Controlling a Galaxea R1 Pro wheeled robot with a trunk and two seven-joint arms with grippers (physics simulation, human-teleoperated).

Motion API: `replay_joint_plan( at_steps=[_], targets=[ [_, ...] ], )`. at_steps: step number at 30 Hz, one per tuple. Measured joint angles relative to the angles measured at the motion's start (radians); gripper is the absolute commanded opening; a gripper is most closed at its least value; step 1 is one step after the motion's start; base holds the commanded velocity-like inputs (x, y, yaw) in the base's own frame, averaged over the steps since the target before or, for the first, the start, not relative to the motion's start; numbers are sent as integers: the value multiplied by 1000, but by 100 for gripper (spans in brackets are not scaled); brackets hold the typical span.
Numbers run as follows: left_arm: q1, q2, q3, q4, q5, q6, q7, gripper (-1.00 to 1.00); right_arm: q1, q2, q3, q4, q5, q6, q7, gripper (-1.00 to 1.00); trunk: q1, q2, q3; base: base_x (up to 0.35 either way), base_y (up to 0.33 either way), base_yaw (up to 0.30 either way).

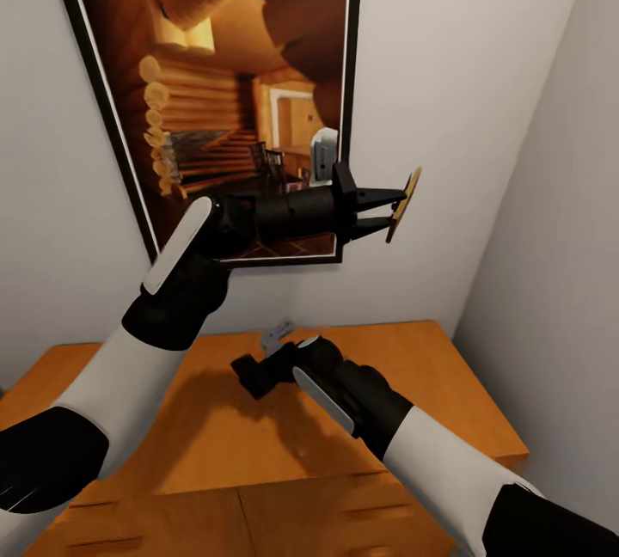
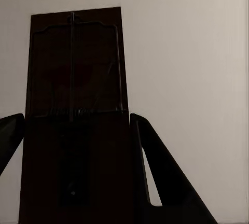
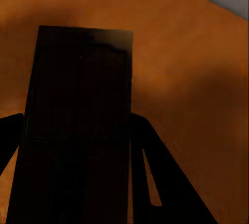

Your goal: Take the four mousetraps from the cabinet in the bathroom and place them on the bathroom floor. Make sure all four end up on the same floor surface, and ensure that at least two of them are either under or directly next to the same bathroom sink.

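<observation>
Gripping two mousetraps, left hand [image 1: 394, 212] one [image 1: 403, 204], right hand [image 3: 78, 146] one [image 3: 78, 110]

A dark mousetrap [image 2: 75, 115] stands lengthwise between the left gripper [image 2: 78, 182] fingers [image 2: 155, 177] — the jaws are closed against its two long edges. Thin wire fittings trace its face. Behind it lies a plain pale wall [image 2: 192, 53] — evenly lit, unmarked.

Left arm raised, its tool [image 1: 389, 212] pointing sideways, fingers clamped on a mousetrap [image 1: 403, 204]. Right arm low, elbow bent, its tool [image 1: 245, 372] pinching another mousetrap [image 3: 78, 125].
</observation>
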Motion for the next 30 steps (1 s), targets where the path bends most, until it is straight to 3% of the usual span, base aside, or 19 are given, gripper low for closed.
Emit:
replay_joint_plan(
  at_steps=[7, 10, 13, 17, 23, 30],
  targets=[
    [20, 11, -28, 0, -1, 5, 2, -100, 0, 0, 1, 35, 0, -1, 2, -100, 0, 0, 0, -329, 0, 0],
    [25, 41, -84, -2, -3, 8, 3, -100, 7, -9, 2, 43, 1, -5, 2, -100, 0, 0, 0, -329, 0, 0],
    [27, 102, -141, -4, -5, 10, 4, -100, 34, -35, 3, 42, 6, -8, 5, -100, 0, 0, 0, -327, 0, 0],
    [27, 158, -178, -6, -7, 12, 4, -100, 45, -74, 3, 32, 9, -6, 8, -100, 0, 0, 0, -314, 0, 0],
    [27, 201, -185, -7, -18, 15, 4, -100, 48, -146, 1, -23, 4, -5, 55, -100, 0, 0, 0, -275, 0, 0],
    [28, 212, -158, -9, -40, 78, 5, -100, 49, -225, -3, -115, 7, -1, 257, -100, 0, 0, 0, -237, 0, 0]
  ],
)
